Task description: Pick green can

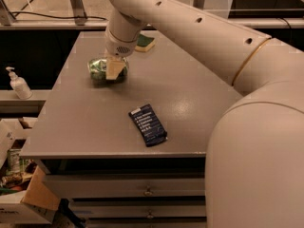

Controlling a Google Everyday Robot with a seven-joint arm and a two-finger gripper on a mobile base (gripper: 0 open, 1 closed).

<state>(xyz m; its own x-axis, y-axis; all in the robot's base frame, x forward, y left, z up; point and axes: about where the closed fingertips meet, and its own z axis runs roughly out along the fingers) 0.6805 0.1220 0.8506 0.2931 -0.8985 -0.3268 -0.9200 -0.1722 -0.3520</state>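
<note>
The green can (98, 70), shiny with a white mottled pattern, lies on its side on the grey table (190, 94) at the far left. My gripper (113, 70) reaches down from the cream arm and sits right over the can's right part, one cream finger (113, 68) in front of it. The can's right-middle part is hidden behind the finger.
A flat dark blue packet (147, 124) lies near the table's front edge. A green-topped yellow sponge (144, 42) lies at the back behind the wrist. A soap dispenser (17, 83) stands on a shelf to the left. Boxes (19, 189) sit on the floor at lower left.
</note>
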